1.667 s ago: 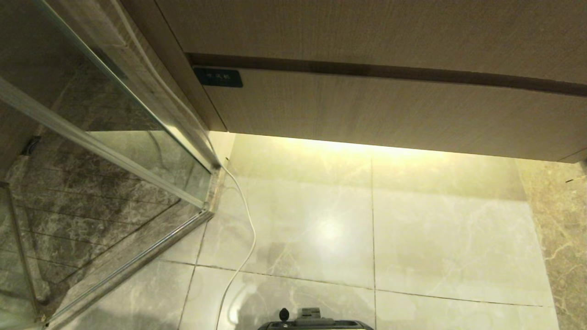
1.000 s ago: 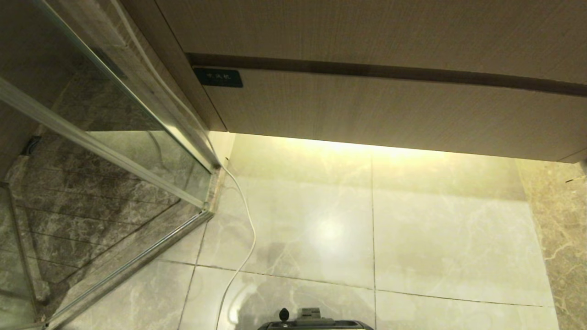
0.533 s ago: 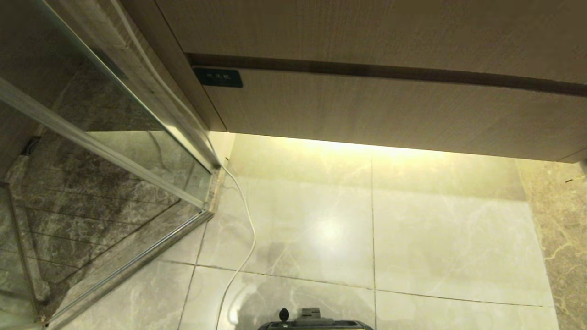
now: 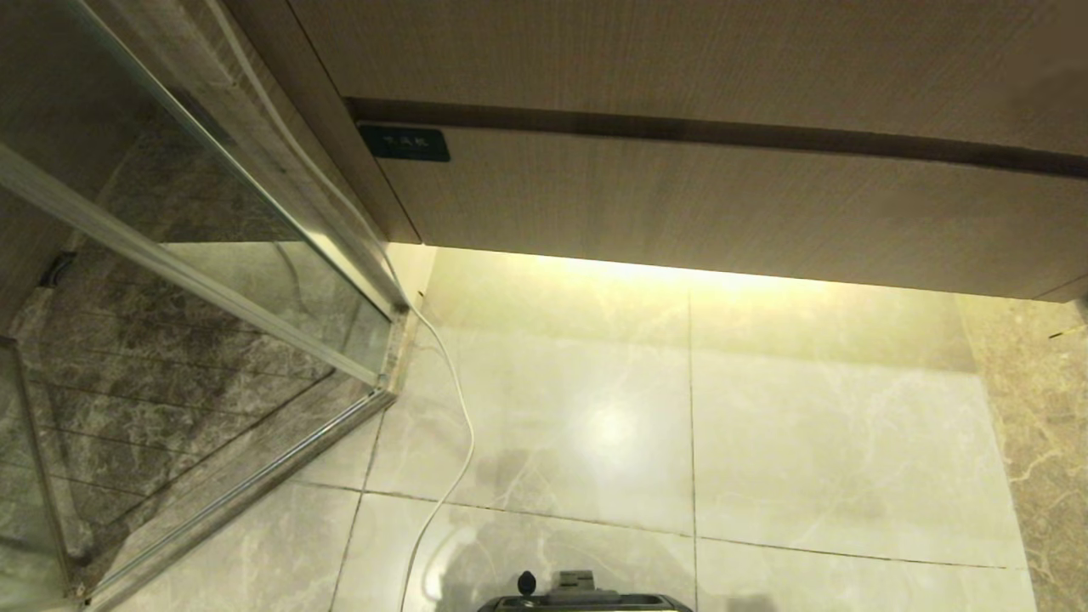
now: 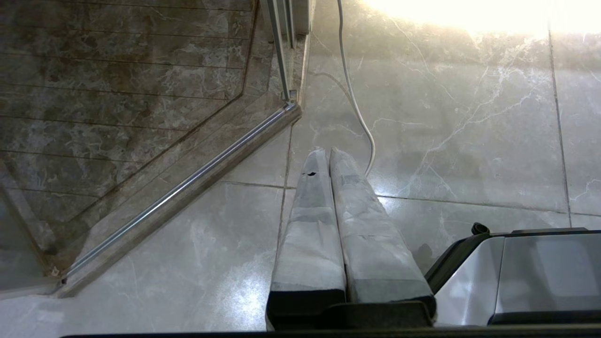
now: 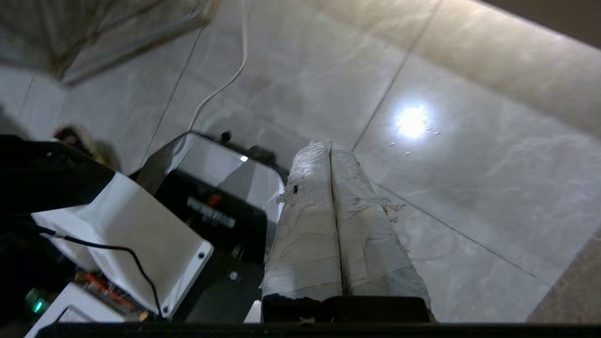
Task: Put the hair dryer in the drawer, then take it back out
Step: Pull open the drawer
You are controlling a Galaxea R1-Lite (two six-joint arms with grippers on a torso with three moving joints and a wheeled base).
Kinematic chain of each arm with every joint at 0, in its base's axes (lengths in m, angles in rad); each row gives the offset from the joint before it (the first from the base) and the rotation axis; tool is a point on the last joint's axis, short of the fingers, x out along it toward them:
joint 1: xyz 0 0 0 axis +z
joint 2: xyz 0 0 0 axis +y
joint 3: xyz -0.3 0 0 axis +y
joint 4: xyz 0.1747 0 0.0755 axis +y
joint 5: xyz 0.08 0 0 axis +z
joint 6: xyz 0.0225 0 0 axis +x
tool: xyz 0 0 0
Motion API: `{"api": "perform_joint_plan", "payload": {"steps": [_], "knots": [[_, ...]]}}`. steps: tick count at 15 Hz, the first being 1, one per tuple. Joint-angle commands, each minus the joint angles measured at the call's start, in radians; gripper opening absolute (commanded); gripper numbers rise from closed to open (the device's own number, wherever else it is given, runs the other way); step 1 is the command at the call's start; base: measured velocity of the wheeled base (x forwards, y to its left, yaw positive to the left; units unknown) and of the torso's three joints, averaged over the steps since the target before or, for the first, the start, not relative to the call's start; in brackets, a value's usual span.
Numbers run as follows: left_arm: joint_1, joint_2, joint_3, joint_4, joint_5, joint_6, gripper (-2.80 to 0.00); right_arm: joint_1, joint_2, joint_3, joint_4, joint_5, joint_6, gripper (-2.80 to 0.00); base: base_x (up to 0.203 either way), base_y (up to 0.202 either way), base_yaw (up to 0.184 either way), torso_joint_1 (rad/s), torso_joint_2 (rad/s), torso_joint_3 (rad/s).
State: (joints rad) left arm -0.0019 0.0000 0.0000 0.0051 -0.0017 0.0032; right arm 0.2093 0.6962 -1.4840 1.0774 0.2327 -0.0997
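Both of your grippers are pinched together and empty, hanging over the floor [image 4: 807,425]. Going big to small: floor, then the drawer [image 4: 722,212] pushed in flush above it, the left gripper [image 5: 328,152], the right gripper [image 6: 330,144], a white cable [image 4: 463,425]. Can't spot the hair dryer anywhere.

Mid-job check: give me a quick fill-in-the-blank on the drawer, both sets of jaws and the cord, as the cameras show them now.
1. The drawer with the dark label plate is ____.
2. The left gripper has its jaws ____.
3. The right gripper, over the floor tiles, holds ____.
4. The white cord trails across the ____.

Missing words: shut; shut; nothing; floor
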Motion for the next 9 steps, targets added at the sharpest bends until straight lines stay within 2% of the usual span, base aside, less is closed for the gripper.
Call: {"api": "perform_joint_plan", "payload": {"steps": [1, 4, 5, 6, 7, 8, 9], "knots": [[0.000, 0.000, 0.002, -0.001, 0.000, 0.000, -2.80, 0.032, 0.238, -0.014, -0.021, 0.099, -0.037, -2.80, 0.000, 0.000, 0.000, 0.000, 0.00, 0.000], [0.000, 0.000, 0.002, -0.001, 0.000, 0.000, -2.80, 0.043, 0.386, 0.006, -0.108, 0.176, -0.058, -2.80, 0.000, 0.000, 0.000, 0.000, 0.00, 0.000], [0.000, 0.000, 0.001, -0.001, 0.000, 0.000, -2.80, 0.044, 0.435, 0.004, -0.133, 0.177, -0.060, 0.00, 0.000, 0.000, 0.000, 0.000, 0.00, 0.000], [-0.001, 0.000, 0.002, -0.001, 0.000, 0.000, -2.80, 0.051, 0.484, 0.001, -0.167, 0.154, -0.063, 0.00, 0.000, 0.000, 0.000, 0.000, 0.00, 0.000], [-0.001, 0.000, 0.002, -0.001, 0.000, 0.000, -2.80, 0.070, 0.524, -0.001, -0.207, 0.091, -0.067, 0.00, 0.000, 0.000, 0.000, 0.000, 0.00, 0.000], [0.000, 0.000, 0.002, -0.001, 0.000, 0.000, -2.80, 0.088, 0.556, 0.002, -0.264, -0.026, -0.075, 0.00, 0.000, 0.000, 0.000, 0.000, 0.00, 0.000], [0.000, 0.000, 0.000, -0.001, 0.000, 0.000, -2.80, 0.101, 0.586, 0.016, -0.349, -0.097, -0.095, 0.00, 0.000, 0.000, 0.000, 0.000, 0.00, 0.000]]}}
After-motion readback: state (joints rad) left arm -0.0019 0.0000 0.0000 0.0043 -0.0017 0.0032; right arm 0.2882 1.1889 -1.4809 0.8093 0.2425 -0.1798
